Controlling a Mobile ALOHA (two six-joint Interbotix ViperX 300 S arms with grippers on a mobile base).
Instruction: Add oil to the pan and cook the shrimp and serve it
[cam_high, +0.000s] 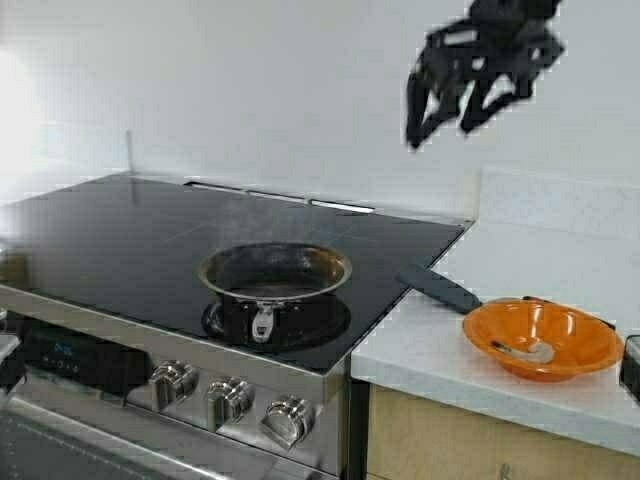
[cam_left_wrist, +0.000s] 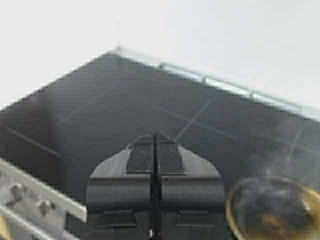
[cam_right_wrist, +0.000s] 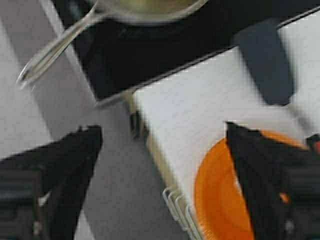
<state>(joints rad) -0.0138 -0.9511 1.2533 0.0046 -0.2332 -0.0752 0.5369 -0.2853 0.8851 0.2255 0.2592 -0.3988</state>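
Orange bowl (cam_high: 543, 338) holds the shrimp (cam_high: 524, 350), pan (cam_high: 275, 272) smokes empty; your right gripper (cam_high: 470, 95) gapes, left gripper (cam_left_wrist: 155, 156) sits pinched together — serving looks done.

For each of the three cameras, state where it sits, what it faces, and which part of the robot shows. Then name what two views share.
High view: on the robot's frame, looking down at the stove, pan and orange bowl; the right claw shows raised and open.
Left wrist view: over the black cooktop; the left claw shows shut.
Right wrist view: above the counter edge, facing down; open right claw's fingers frame it.
Shared: all three catch the pan.
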